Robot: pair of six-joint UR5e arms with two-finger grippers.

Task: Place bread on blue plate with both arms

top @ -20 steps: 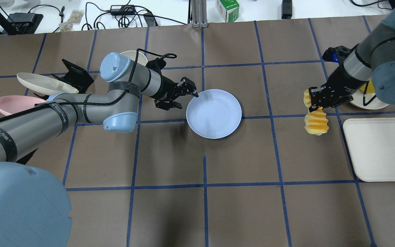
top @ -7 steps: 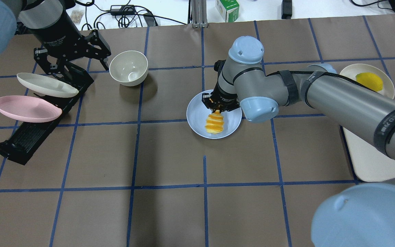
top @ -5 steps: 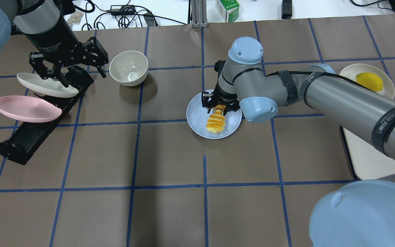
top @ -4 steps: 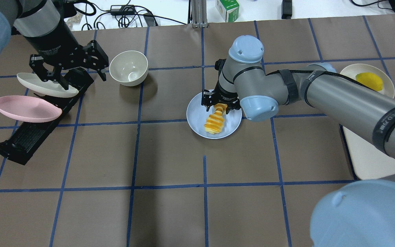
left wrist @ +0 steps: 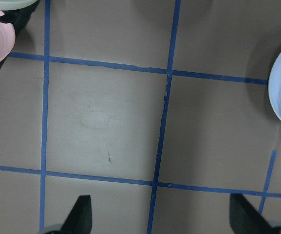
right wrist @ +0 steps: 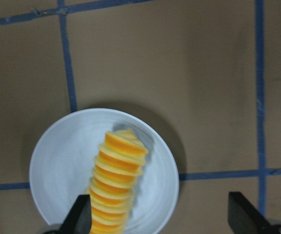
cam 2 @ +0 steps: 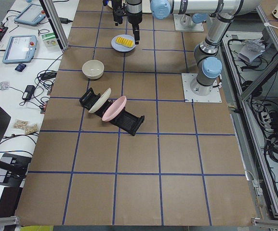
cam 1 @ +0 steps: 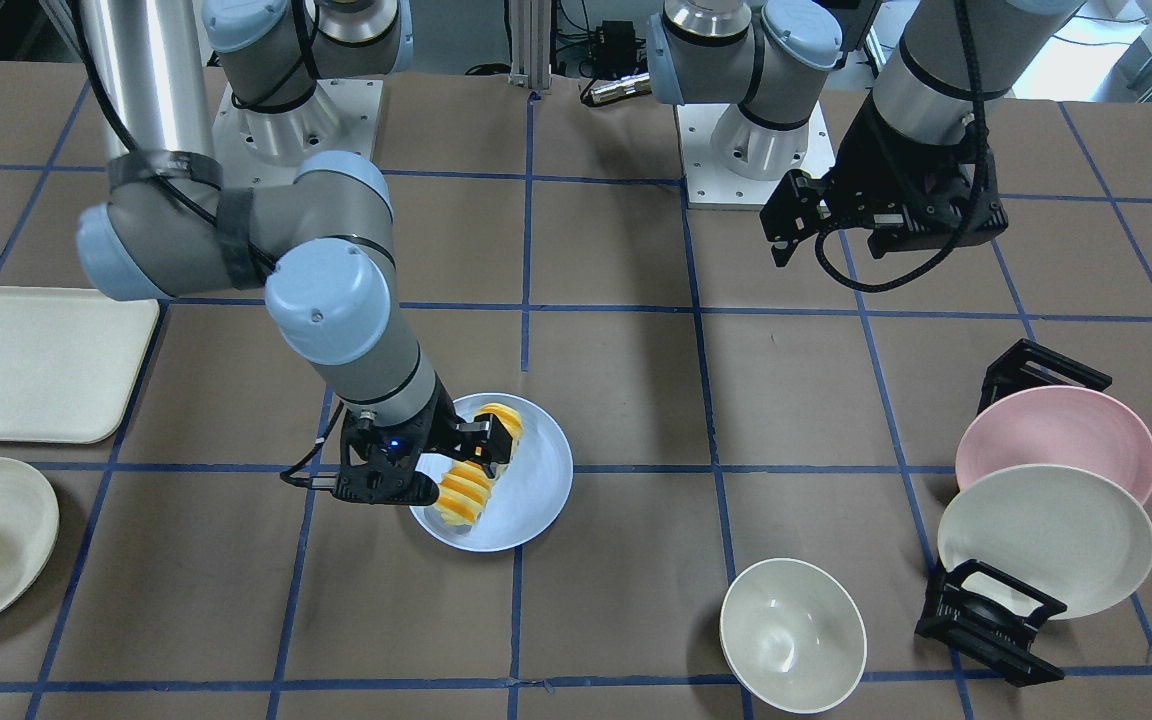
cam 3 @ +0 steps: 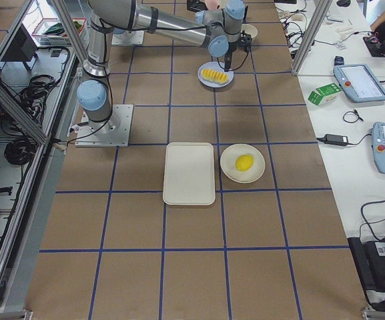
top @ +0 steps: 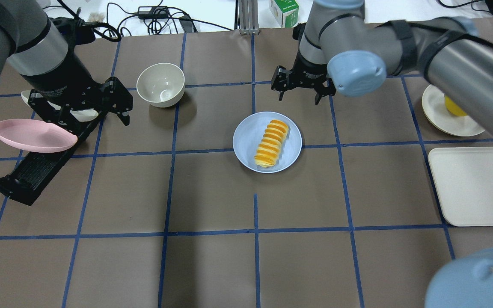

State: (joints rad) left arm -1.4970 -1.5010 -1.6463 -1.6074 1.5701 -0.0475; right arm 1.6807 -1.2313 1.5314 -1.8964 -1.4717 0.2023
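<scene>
The bread (top: 271, 143), a ridged orange and pale yellow loaf, lies across the blue plate (top: 246, 137) at the table's middle. My right gripper (top: 300, 87) is open and empty, lifted beyond the plate's far rim. The right wrist view looks down on the bread (right wrist: 116, 187) in the plate (right wrist: 57, 165) between spread fingertips (right wrist: 79, 217). In the front-facing view the right gripper (cam 1: 456, 465) hides part of the loaf (cam 1: 471, 480). My left gripper (top: 81, 115) is open and empty, high over bare table beside the plate rack.
A cream bowl (top: 161, 83) stands left of the plate. A black rack (top: 37, 171) holds a pink plate (top: 32, 134) and a cream plate (cam 1: 1046, 540). A lemon (top: 454, 107) on a cream plate and a cream tray (top: 477, 188) are at the right.
My right gripper let go of the bread, opened and drew up and back from the plate. The bread now lies flat in the plate. My left gripper rose and moved well away toward the rack.
</scene>
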